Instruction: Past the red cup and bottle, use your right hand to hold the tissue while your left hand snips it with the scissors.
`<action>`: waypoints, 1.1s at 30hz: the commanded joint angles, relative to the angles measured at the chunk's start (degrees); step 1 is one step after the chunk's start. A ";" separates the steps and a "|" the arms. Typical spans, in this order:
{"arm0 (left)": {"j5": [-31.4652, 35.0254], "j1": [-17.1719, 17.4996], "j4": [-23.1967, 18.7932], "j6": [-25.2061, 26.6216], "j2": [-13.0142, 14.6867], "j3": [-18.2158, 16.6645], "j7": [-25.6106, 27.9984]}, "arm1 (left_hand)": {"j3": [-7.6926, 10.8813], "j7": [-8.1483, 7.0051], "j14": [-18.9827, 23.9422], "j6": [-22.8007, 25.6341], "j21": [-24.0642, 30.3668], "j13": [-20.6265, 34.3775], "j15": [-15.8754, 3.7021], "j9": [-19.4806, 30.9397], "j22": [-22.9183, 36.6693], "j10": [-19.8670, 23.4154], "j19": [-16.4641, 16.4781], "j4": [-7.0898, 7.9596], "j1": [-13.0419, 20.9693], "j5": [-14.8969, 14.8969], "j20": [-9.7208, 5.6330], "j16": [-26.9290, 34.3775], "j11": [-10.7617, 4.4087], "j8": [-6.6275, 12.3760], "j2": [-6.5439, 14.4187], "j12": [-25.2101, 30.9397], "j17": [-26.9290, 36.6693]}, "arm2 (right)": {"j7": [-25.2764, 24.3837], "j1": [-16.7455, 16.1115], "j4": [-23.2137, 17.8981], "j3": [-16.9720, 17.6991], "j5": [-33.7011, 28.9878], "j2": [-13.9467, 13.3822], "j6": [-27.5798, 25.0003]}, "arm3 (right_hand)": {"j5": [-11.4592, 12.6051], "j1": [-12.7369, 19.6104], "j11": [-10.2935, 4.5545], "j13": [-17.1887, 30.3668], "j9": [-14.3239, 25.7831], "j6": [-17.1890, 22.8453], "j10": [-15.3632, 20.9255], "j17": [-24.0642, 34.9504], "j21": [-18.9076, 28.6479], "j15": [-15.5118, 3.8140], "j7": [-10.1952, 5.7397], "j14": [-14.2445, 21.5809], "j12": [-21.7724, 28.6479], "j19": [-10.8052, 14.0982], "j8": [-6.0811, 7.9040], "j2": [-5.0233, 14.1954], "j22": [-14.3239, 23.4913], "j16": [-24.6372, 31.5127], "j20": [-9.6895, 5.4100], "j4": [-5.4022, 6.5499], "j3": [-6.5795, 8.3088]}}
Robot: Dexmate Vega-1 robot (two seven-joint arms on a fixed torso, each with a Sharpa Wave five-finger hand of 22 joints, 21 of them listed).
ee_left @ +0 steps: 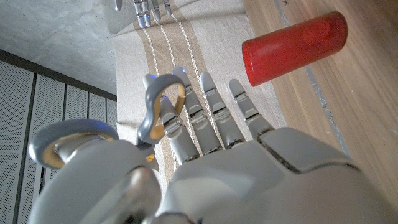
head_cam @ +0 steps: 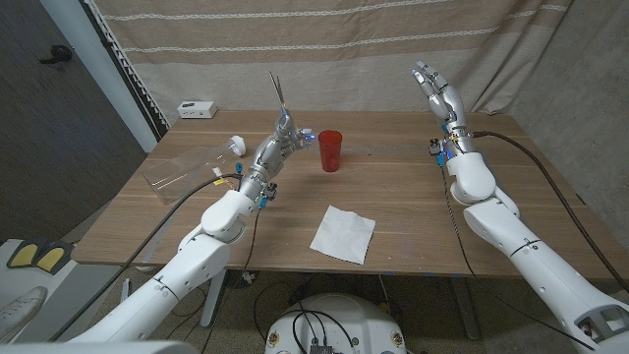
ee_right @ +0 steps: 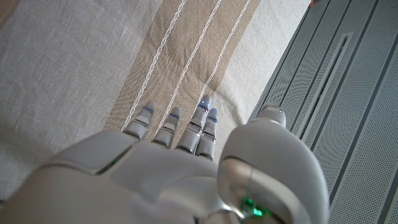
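While left fingers (head_cam: 286, 134) grip scissors (head_cam: 278, 95) | right fingers (head_cam: 428, 77) spread, empty | tissue (head_cam: 343, 234) apart.

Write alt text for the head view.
The left hand holds scissors blades-up beside a red cup, while the right hand is raised, holding nothing. A white tissue lies on the wooden table, a clear bottle at far left.

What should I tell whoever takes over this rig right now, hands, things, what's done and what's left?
Left hand: holds the scissors, blades pointing up, raised beside the red cup.
Right hand: raised above the table's far right, fingers apart, holding nothing.
Tissue: lies flat on the table near the front edge, uncut and untouched.
Bottle: lying on its side at the left.
Done: scissors picked up.
Left: right hand holds the tissue, left hand snips it.
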 commanded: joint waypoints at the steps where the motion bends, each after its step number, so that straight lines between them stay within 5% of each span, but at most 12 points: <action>1: 0.27 0.77 -1.84 1.07 2.11 -1.20 0.33 | -1.07 7.76 -0.68 -8.19 -0.26 0.41 -6.35 0.31 0.22 -0.58 0.20 0.10 -0.65 -0.08 0.46 0.55 0.28 0.12 0.08 -0.15 0.05 | 0.37 0.39 0.87 -0.20 0.54 0.18 0.39 | 0.49 -0.21 0.21 -0.02 -0.05 -0.20 -0.24 0.14 -0.11 -7.46 -0.15 -0.02 -0.21 -0.05 0.07 0.17 0.18 0.03 0.42 -0.08 -0.35; 33: 0.47 1.02 -1.90 1.93 3.16 -2.28 0.75 | -2.23 9.52 2.51 -0.48 -1.46 3.95 -7.04 2.02 0.54 6.46 1.26 0.04 -0.40 1.60 -0.32 2.57 0.64 3.85 1.59 5.78 0.36 | 0.08 1.67 2.06 -0.33 0.09 0.21 0.75 | 0.51 -0.39 0.22 -0.03 -0.08 -0.36 -0.32 0.06 -0.14 -7.50 -0.19 -0.11 -0.28 -0.10 0.14 0.11 0.16 0.02 0.46 -0.08 -0.43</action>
